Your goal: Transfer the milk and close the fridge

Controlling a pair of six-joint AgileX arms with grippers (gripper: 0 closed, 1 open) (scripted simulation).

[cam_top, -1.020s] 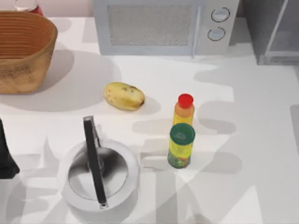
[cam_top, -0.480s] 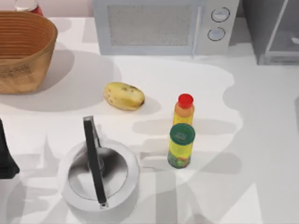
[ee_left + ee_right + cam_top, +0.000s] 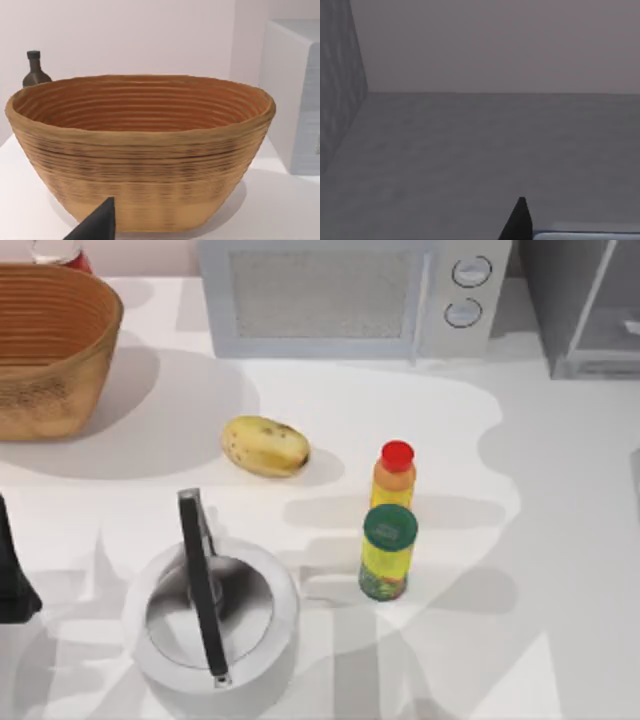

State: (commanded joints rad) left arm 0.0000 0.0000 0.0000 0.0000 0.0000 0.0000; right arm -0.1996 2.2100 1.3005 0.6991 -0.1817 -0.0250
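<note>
The fridge (image 3: 585, 310) stood upright at the frame's upper right. Since 0.5 s earlier nothing on the counter (image 3: 560, 540) had moved. Finger states: cannot tell.

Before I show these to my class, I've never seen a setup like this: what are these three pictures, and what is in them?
This is a simulated pair of AgileX robot arms at a white table.

The top view looks down from overhead. It shows a woven basket, a white microwave, a yellow fruit, a red-capped yellow bottle, a green-capped one, a kettle and, at the far right corner, the grey fridge. The left arm sits at the left edge.

The left wrist view comes from a camera on that arm, facing the basket; one dark fingertip pokes in.

The right wrist view looks into a grey interior, probably the fridge; a dark fingertip and a thin blue edge, possibly the milk, sit together.
</note>
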